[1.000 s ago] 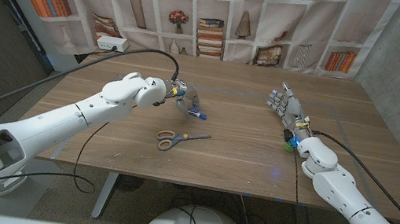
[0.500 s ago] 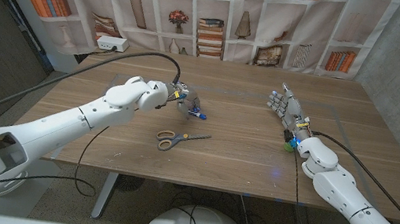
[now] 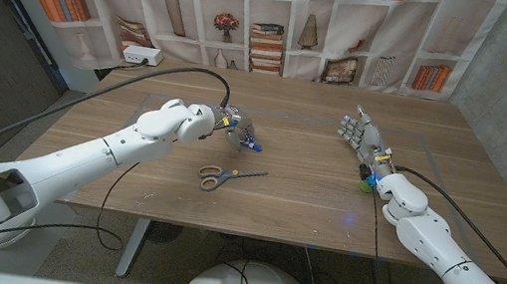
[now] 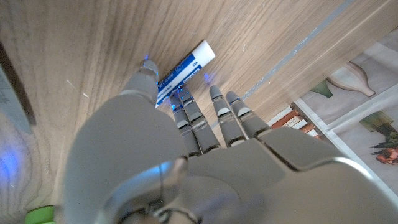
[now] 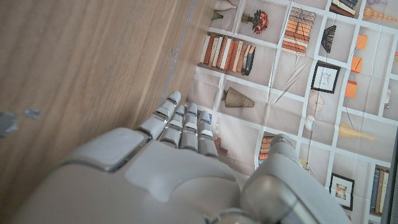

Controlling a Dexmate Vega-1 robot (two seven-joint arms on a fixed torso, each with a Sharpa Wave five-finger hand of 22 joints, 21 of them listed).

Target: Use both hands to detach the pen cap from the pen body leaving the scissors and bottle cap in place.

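So the white and blue plastic pen lies on the wooden table left of centre, right under the left hand, whose fingertips touch it; can't tell if it's gripped. The open right hand waits well apart at the right, fingers spread. Pen's long axis runs across those fingertips.

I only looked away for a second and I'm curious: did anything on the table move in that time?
Only the left hand moved: it closed slightly at the pen, fingers reaching down over it, though a grip isn't clear. The pen, the scissors, the green bottle cap and the raised right hand stayed put.
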